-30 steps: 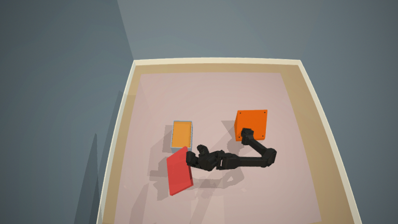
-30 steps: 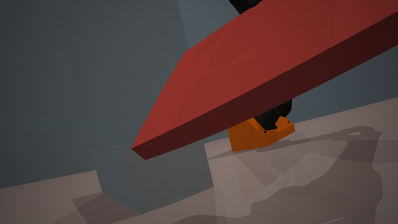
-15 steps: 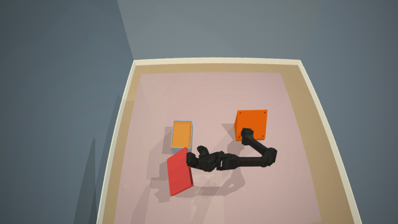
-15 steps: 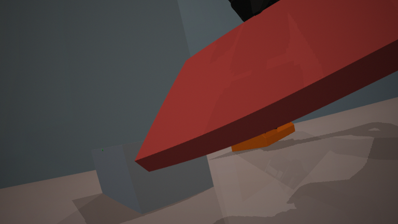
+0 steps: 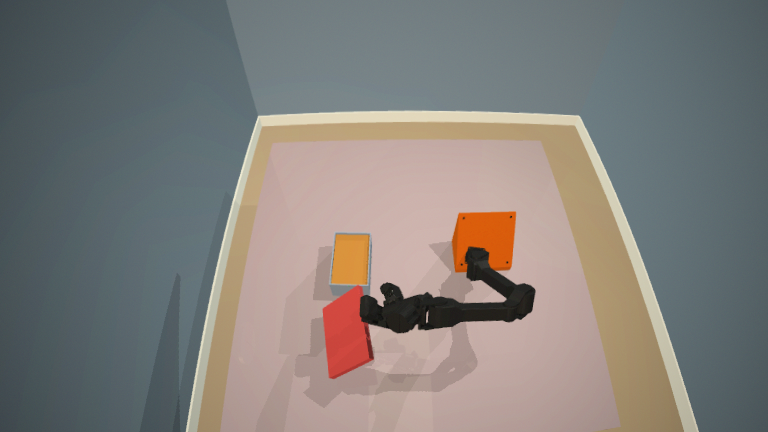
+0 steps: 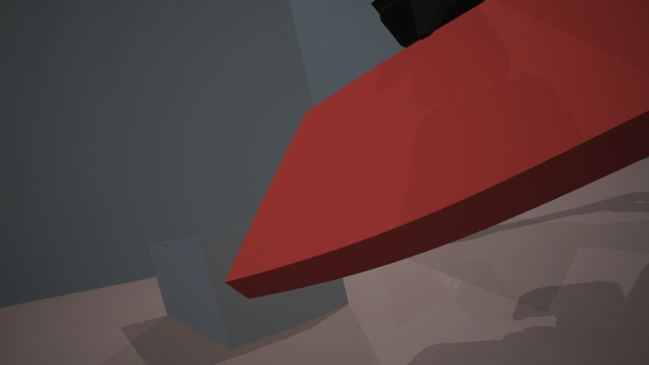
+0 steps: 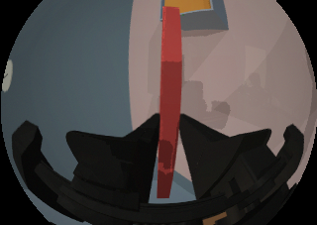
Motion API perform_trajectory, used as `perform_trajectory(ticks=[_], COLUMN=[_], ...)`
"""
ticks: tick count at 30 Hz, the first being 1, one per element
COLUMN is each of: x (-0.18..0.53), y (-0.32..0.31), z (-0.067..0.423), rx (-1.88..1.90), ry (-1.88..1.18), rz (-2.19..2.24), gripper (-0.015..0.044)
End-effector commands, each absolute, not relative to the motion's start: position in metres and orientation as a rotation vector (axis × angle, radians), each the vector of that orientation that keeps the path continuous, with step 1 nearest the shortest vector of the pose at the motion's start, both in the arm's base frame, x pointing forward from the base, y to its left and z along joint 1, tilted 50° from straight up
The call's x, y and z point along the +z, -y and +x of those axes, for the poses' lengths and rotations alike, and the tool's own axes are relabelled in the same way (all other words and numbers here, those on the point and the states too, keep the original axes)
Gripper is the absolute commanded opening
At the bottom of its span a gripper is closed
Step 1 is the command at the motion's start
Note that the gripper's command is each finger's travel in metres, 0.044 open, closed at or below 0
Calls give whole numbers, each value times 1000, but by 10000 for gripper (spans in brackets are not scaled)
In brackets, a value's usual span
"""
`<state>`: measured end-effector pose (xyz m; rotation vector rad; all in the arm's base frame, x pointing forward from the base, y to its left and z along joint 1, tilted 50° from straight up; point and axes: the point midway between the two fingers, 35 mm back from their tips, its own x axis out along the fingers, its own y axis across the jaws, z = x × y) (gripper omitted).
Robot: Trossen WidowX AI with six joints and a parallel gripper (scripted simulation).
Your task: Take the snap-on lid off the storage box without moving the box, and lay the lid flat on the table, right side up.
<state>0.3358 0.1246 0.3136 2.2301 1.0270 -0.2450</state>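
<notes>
The red lid is off the box and held in the air, tilted, in front of the box. My gripper is shut on the lid's right edge; in the wrist view the lid shows edge-on between the fingers. The grey-blue storage box stands open on the table with its orange inside showing, just behind the lid. In the exterior view the lid hangs above the table and hides part of the box.
The arm's orange base block stands to the right of the box. The pink mat covers the table, which has a raised cream rim all around.
</notes>
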Motion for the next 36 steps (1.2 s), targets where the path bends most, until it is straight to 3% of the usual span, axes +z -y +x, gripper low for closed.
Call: perform_trajectory(ticks=[1, 36], x=[311, 294], y=[-125, -146], z=[336, 333], rx=[-249, -246], ry=[-1015, -1015], rz=[2237, 2239], gripper=[0, 0])
